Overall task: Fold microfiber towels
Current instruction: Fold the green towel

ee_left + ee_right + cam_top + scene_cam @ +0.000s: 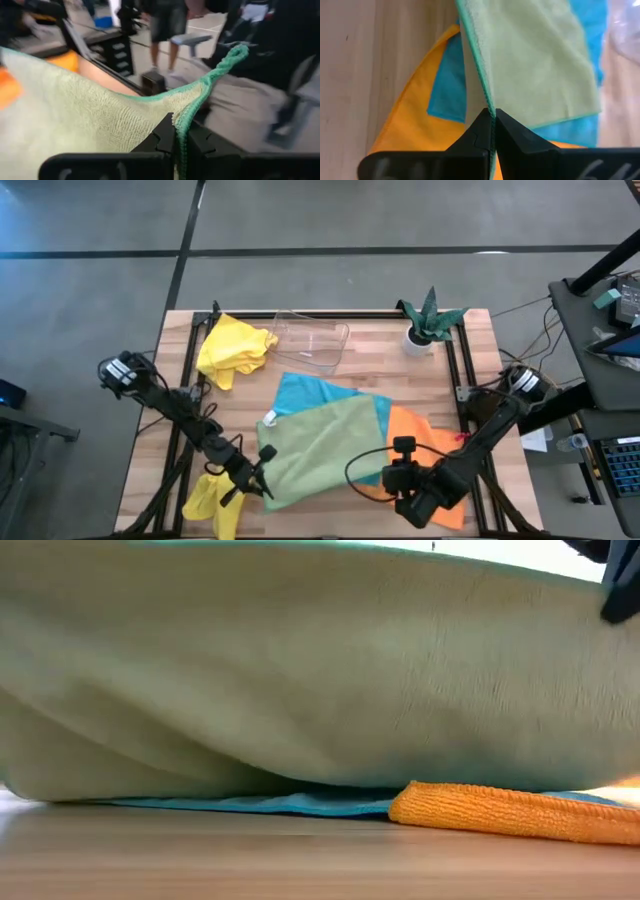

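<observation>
Now each pincer, left (175, 137) and right (491, 125), clamps the sage green towel's (325, 442) near edge.

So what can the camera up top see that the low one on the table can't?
Only the high view shows both claws, left claw and right claw, shut on the green towel, plus two yellow towels, the clear tray and the plant. Only the low view shows the green towel's lifted underside. Both show the blue towel and orange towel.
</observation>
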`<state>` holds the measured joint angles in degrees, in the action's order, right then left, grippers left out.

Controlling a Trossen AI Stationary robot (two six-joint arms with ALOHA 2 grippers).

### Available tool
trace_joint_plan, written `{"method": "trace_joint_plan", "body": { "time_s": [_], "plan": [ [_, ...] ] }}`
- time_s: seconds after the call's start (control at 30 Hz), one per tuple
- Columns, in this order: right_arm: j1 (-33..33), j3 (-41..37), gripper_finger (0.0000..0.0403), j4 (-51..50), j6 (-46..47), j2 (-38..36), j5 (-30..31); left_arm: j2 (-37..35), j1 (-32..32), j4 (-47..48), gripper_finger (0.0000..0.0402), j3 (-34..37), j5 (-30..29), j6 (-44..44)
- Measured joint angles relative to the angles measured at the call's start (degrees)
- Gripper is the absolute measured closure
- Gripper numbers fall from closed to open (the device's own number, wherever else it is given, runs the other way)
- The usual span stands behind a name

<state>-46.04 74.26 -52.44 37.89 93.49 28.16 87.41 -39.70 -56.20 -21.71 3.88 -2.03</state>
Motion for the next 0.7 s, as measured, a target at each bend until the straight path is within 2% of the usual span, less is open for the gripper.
{"method": "trace_joint_plan", "body": {
  "time_s": [0.17,0.3,0.53,0.7],
  "plan": [
    [1.1,-0.6,0.0394,7.3,-4.6,1.3,-6.8,2.3,-2.9,0.0,0.0402,-1.1,1.3,4.6],
    [1.8,-1.8,0.0394,10.4,-7.4,1.2,-7.7,3.0,-3.7,0.1,0.0402,-1.6,1.7,4.8],
    [5.3,-6.4,0.0394,14.7,-8.8,0.7,-16.2,3.2,-3.6,0.2,0.0402,-1.7,1.5,4.9],
    [8.4,-8.7,0.0394,14.6,-11.7,-1.5,-16.6,3.2,-3.4,0.1,0.0402,-1.7,1.4,4.9]
  ]
}}
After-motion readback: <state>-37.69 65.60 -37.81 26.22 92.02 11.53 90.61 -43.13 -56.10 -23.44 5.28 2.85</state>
